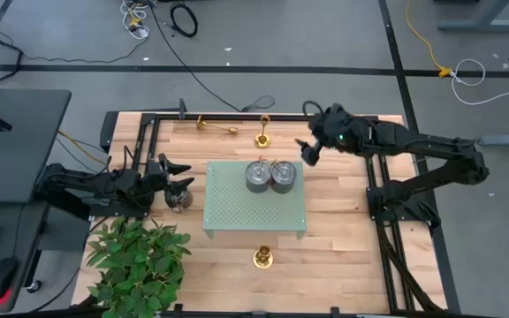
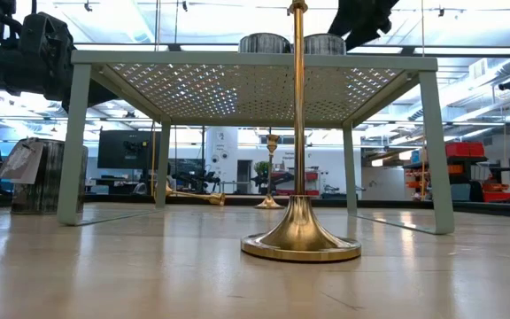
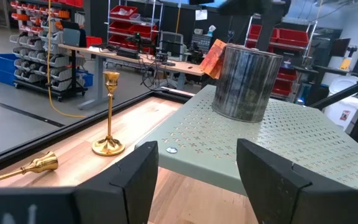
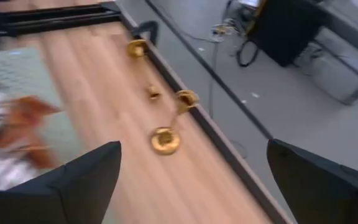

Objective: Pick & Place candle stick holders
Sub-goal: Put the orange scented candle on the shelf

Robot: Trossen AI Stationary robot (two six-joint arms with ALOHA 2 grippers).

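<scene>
Three gold candle stick holders are on the wooden table. One stands near the front edge (image 1: 262, 257), large in the low view (image 2: 299, 133). One stands on its base at the far edge (image 1: 262, 137) (image 3: 109, 115) (image 4: 166, 138). One lies on its side at the far left (image 1: 215, 126) (image 3: 33, 167) (image 4: 138, 48). My right gripper (image 1: 306, 150) (image 4: 191, 180) is open and empty in the air, just right of the far standing holder. My left gripper (image 1: 181, 177) (image 3: 197, 180) is open and empty at the left end of the green stand.
A green perforated stand (image 1: 228, 212) sits mid-table with two metal cans (image 1: 270, 175) on top. A third metal can (image 1: 179, 201) stands on the table under my left gripper. A potted plant (image 1: 135, 265) is at the near left corner. Black rails frame the table edges.
</scene>
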